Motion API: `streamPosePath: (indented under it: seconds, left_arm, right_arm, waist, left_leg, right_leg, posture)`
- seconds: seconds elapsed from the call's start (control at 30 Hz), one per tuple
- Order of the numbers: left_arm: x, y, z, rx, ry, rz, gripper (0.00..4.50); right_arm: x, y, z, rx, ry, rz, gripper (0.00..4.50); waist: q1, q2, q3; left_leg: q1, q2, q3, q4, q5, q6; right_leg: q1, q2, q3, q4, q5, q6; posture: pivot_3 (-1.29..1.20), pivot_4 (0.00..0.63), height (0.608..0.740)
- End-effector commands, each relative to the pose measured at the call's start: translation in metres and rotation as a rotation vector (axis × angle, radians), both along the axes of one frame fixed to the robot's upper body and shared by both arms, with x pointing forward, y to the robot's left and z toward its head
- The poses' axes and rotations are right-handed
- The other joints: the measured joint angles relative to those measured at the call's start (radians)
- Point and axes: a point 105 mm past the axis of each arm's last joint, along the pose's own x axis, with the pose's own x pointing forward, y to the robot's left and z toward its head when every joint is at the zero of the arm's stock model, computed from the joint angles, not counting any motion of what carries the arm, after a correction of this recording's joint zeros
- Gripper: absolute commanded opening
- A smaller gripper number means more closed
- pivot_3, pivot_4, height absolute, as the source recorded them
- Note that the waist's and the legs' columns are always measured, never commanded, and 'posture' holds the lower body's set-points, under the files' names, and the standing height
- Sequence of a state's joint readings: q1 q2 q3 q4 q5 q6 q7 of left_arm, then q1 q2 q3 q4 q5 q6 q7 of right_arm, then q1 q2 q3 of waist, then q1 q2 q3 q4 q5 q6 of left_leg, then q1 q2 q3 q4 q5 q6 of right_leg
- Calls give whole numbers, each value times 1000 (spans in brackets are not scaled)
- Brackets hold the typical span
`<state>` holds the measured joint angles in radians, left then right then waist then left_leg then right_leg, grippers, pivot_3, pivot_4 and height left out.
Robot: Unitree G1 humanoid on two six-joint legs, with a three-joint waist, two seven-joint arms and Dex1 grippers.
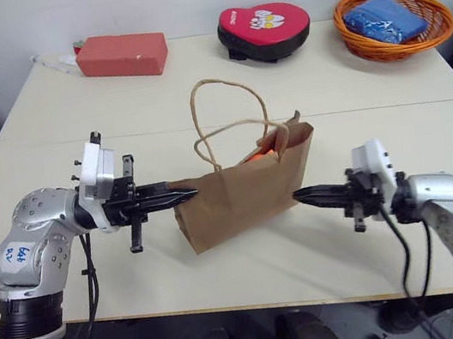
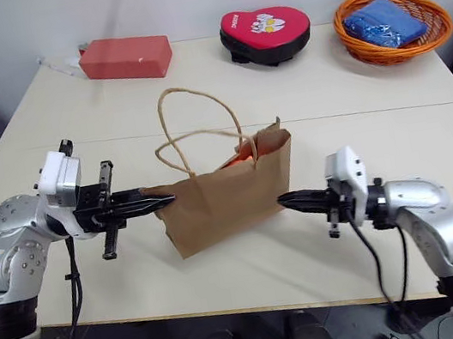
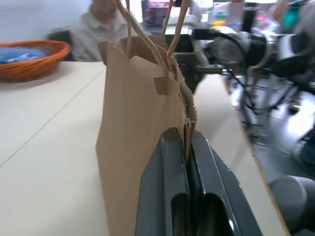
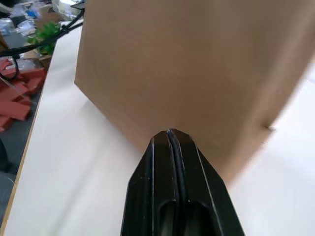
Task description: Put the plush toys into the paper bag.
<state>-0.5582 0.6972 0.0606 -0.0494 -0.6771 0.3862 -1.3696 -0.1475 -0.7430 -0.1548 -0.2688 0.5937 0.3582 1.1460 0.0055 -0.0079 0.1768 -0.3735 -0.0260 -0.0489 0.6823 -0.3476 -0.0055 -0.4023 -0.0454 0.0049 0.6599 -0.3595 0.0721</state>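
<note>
Matte cream counter [image 1: 303, 104] is carrying the creased kraft paper bag [image 1: 231, 195] near its front edge, fuzzy orange plush toy [image 1: 264, 154] peeking inside. Left pincer [image 1: 186, 195], reaching level, is pinching the bag's edge. Right pincer [image 1: 304, 196], fingers together and empty, is pointing at the bag's opposite side.

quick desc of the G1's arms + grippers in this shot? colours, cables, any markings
Both arms are silver-grey metal with rounded, screw-dotted joint housings and black ribbed collars. A white sticker with handwriting sits on the left arm. Each wrist carries a white camera block. The left gripper and right gripper have tapered black fingers. Black cables hang from both wrists.
</note>
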Motion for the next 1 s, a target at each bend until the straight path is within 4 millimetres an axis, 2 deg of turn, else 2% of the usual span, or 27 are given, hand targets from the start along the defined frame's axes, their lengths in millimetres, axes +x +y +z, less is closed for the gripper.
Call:
streamPosePath:
  seconds: [0.03,0.13,0.2,0.33,0.47,0.6,0.7,0.8,0.9,1.0]
  left_arm:
    - [7,2,0,42,-57,-104,26]
    - [22,5,-13,87,-59,-123,26]
    - [33,6,-24,117,-60,-102,26]
    - [47,5,-34,140,-114,-71,26]
    - [50,5,-35,146,-129,-65,26]
    - [45,11,-31,177,-133,-56,803]
    - [44,23,-22,174,-166,1,1754]
    - [37,47,-19,167,-109,92,2675]
    - [23,75,-23,186,-49,204,3568]
    - [18,106,-35,258,-17,422,3568]
  right_arm:
    - [-13,-37,15,-51,-77,-59,0]
    - [-31,-68,5,-146,-57,-123,0]
    - [-38,-78,2,-168,-63,-160,0]
    - [-42,-77,0,-155,-84,-189,0]
    - [-41,-72,-3,-137,-98,-194,0]
    - [-39,-71,-3,-127,-115,-193,0]
    - [-34,-68,-1,-105,-128,-184,0]
    - [-29,-69,-2,-112,-135,-174,0]
    - [-24,-76,-6,-146,-137,-178,0]
    - [-21,-83,-6,-174,-172,-174,0]
  waist:
    - [1,0,0]
    - [6,0,0]
    - [3,0,0]
    - [-6,-1,0]
    - [-6,-1,0]
    - [-5,-1,0]
    - [-7,-1,0]
    - [-11,0,0]
    - [-14,0,0]
    - [-9,1,0]
  left_leg:
    - [0,0,0,0,0,0]
    - [2,0,1,0,0,1]
    - [4,1,1,0,-1,2]
    - [5,1,2,2,-1,2]
    - [5,1,2,2,-1,2]
    - [5,1,1,2,-1,2]
    - [5,1,1,2,-1,2]
    - [5,1,1,2,-1,2]
    - [6,2,1,1,-1,2]
    - [5,2,1,0,-1,2]
  right_leg:
    - [0,0,0,0,0,0]
    - [3,1,0,1,0,0]
    - [4,2,1,0,0,0]
    - [4,2,2,2,0,0]
    - [4,1,2,3,0,1]
    - [4,1,2,2,0,1]
    - [4,1,2,2,0,1]
    - [4,1,2,2,0,1]
    - [4,1,2,2,0,0]
    - [4,1,2,1,0,0]
  posture:
    - [0,150,740]
    - [0,150,740]
    - [0,150,740]
    - [0,150,740]
    - [0,150,740]
    - [0,150,740]
    - [0,150,740]
    - [0,150,740]
    - [0,150,740]
    - [0,150,740]
